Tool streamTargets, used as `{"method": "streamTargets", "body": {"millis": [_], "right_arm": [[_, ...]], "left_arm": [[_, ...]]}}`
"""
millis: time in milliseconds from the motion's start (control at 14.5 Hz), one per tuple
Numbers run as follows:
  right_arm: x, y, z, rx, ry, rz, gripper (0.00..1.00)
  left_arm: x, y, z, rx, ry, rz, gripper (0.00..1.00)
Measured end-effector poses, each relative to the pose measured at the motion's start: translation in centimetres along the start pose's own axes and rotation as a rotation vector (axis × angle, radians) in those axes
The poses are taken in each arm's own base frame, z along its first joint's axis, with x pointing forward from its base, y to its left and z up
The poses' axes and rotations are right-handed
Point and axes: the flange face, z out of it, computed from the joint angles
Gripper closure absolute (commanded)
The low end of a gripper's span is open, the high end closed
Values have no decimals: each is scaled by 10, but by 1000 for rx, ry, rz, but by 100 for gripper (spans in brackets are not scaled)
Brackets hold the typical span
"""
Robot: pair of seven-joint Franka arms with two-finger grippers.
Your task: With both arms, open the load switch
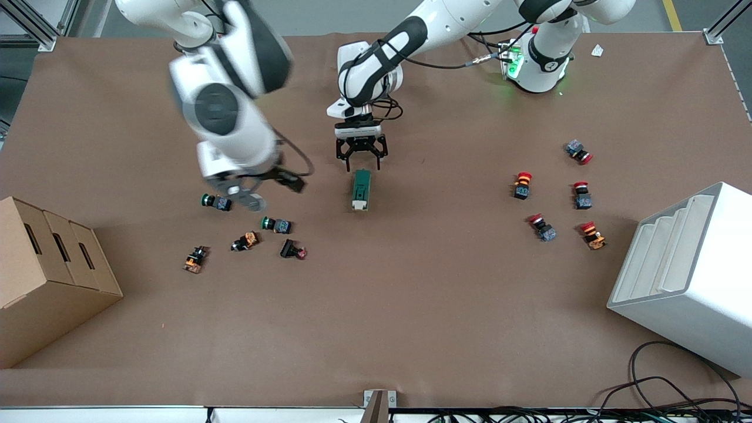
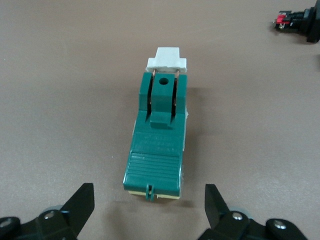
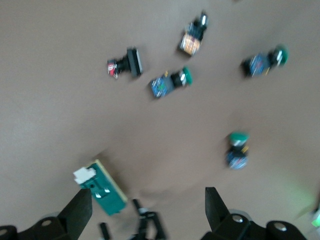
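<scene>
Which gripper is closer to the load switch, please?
The left gripper, open, hangs just above the load switch at its green end; the right gripper, also open, is over the green push buttons.

White arms, black bands, black pincers.

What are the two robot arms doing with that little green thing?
They are getting ready to open the load switch, which lies untouched mid-table. The left gripper hovers just above one end of it, jaws open. The right gripper hangs over the green push buttons, jaws open too. Nothing is gripped yet.
</scene>
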Motion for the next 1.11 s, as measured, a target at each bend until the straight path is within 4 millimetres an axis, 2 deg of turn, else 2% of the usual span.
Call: {"method": "streamTargets", "body": {"millis": [207,415,553,691,1106], "right_arm": [[-49,-48,66,-11,22,277,0],[-68,-85,125,-52,34,461,0],[-75,-103,156,-77,0,539,0],[-75,-111,177,-93,-48,584,0],[-65,-117,195,-75,-74,626,0]], "left_arm": [[-6,-6,11,-11,68,-10,3],[-15,-10,20,-20,93,19,3],[-18,-10,23,-25,113,35,3],[-19,-10,23,-24,118,33,3],[-33,-9,19,-14,170,-25,0]]}}
